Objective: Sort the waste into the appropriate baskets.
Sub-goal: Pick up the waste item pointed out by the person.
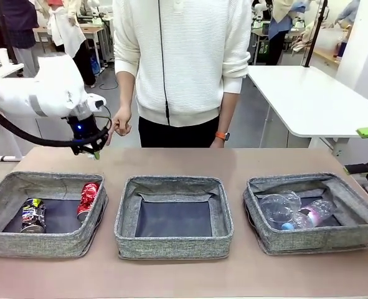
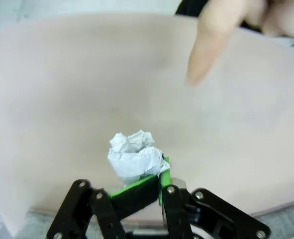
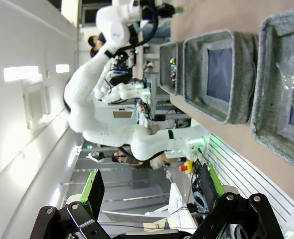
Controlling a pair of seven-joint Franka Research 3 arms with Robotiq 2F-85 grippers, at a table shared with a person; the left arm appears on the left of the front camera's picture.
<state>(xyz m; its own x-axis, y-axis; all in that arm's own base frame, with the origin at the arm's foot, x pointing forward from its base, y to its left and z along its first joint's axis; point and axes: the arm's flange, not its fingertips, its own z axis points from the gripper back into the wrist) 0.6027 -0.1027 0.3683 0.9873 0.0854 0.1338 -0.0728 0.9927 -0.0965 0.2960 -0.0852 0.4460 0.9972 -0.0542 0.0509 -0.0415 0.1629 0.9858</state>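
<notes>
Paper first: the crumpled white paper ball (image 2: 133,157) sits pinched between the green pads of the left gripper (image 2: 156,186), whose jaws are clamped tight around it just above the tan table (image 2: 62,99). From the front, that left gripper (image 1: 91,148) hangs over the far edge of the table at about ten o'clock from the middle basket (image 1: 173,246), close to the person's hand (image 1: 119,123). In the wrist view a finger (image 2: 209,45) of that hand points down toward the table at roughly one o'clock from the paper (blurred, so little detail). The left basket (image 1: 22,246) holds the black colourfully printed can (image 1: 33,215) and, at its three o'clock, the crushed red can (image 1: 88,200) leaning against the basket's right wall. The right basket (image 1: 314,240) contains the clear plastic cup (image 1: 277,207) and, at its three o'clock, the clear plastic bottle with pink label (image 1: 314,215) lying on its side. The right gripper (image 3: 149,199) is well off the table with its fingers spread wide apart, nothing between them.
</notes>
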